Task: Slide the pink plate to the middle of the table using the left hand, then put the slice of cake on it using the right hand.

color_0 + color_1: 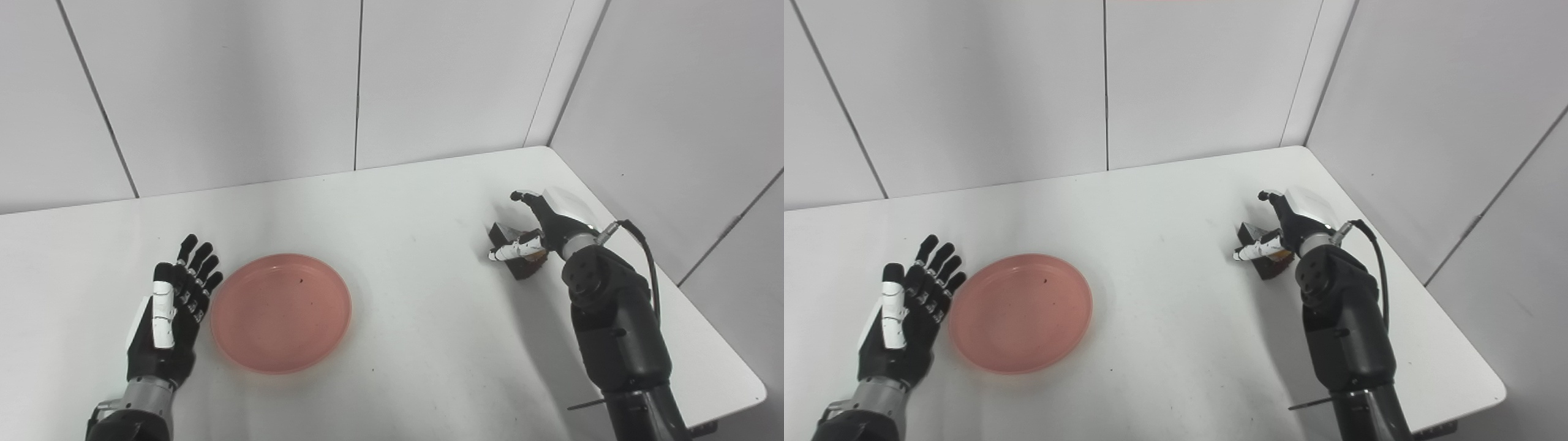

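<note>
The pink plate [281, 312] lies flat on the white table [416, 202], left of the middle. My left hand [171, 312] rests just left of the plate's rim, palm toward it, open, fingers spread and pointing away from me. The slice of cake [517, 260], a dark brown wedge, sits on the table at the right. My right hand [539, 236] is over it, the thumb lying across its near side. One finger arches past its far end without touching. The hand hides the other fingers and part of the cake.
White wall panels stand close behind the table and along its right side. The table's right edge and rounded front corner [756, 389] lie near my right forearm. A black cable [643, 245] loops off the right wrist.
</note>
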Robot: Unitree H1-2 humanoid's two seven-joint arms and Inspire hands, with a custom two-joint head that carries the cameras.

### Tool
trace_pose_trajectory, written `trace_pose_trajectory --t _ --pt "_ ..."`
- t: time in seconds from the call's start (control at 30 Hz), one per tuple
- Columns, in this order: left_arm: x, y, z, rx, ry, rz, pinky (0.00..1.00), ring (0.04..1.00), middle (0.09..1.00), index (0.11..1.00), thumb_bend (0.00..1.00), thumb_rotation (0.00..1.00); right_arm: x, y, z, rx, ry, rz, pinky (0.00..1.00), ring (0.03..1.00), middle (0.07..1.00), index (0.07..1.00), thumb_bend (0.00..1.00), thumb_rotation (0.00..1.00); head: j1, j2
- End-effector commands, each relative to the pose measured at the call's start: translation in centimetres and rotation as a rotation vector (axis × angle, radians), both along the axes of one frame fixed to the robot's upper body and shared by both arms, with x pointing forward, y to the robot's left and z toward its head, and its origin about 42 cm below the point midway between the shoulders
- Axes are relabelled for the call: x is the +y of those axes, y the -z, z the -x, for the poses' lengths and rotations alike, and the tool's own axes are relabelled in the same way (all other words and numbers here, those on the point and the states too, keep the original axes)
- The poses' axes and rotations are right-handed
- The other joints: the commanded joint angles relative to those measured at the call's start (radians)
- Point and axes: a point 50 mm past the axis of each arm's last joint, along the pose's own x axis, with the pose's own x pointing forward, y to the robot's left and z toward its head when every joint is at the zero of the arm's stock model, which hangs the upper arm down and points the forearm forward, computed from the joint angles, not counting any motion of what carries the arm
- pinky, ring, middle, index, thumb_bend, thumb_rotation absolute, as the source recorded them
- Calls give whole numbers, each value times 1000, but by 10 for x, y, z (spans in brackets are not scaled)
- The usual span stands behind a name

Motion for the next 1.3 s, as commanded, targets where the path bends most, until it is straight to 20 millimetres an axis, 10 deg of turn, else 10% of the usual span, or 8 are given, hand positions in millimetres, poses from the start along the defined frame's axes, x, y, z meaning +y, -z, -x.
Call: trace_pose_trajectory --t 0.0,0.4,0.7,1.03,1.27 --pt "9 16 9 53 -6 -21 971 984 981 979 768 1000 -9 -19 -4 -60 24 53 737 863 895 843 913 296 5 0" --pt "7 15 10 48 -5 -19 974 987 985 983 754 1000 -24 -4 -8 -20 45 62 646 708 775 806 862 157 15 5" --pt "5 15 10 49 -10 -17 972 984 983 981 747 1000 -35 7 -12 -76 52 55 265 338 481 564 550 1 20 6" --pt "-3 11 13 45 2 -43 981 986 986 987 750 1000 -19 -7 -8 -254 43 38 244 316 404 517 523 0 62 7" --pt "-23 12 18 57 -3 -71 973 971 974 975 759 1000 15 -32 6 -399 -47 -64 247 334 419 517 524 0 258 2"
